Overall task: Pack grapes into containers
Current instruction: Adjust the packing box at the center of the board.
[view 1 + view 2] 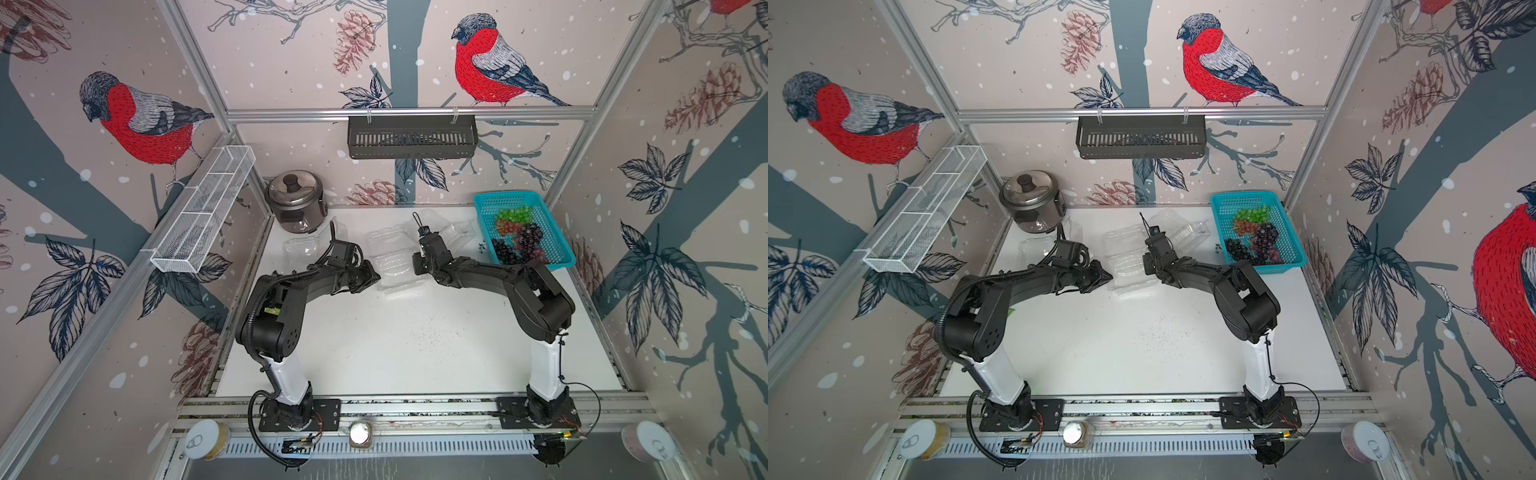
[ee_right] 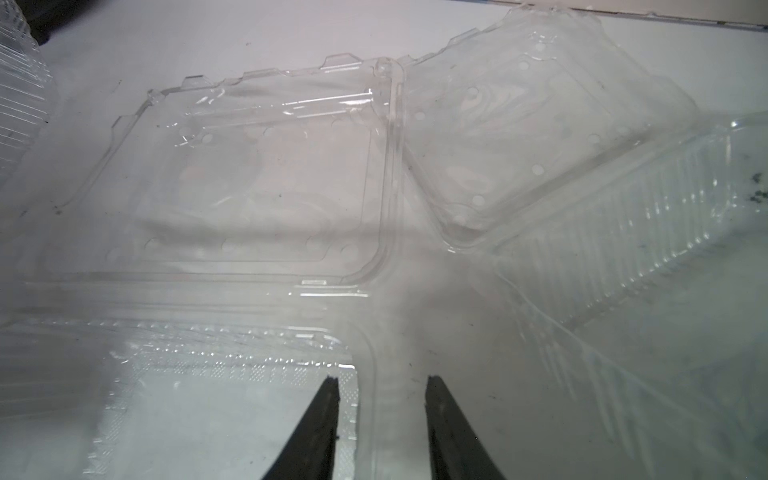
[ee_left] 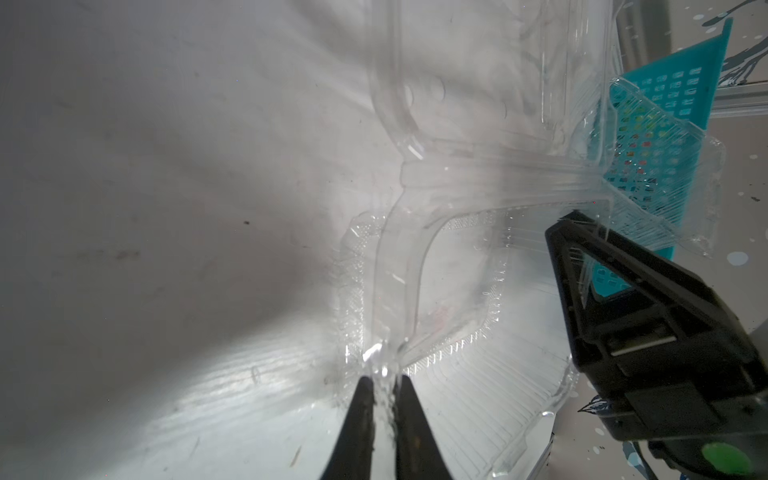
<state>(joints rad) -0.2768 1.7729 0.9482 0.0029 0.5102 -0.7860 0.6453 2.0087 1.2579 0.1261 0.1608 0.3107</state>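
Pinching the rim of the middle container, left hand is clamped shut on clear plastic. Container lies open mid-frame on the surface, hollows up, long axis running up-frame. Right hand, half open, empty, straddles its right rim. Grapes sit far right in the basket. Best: keep that rim pinned flat, no lifting.
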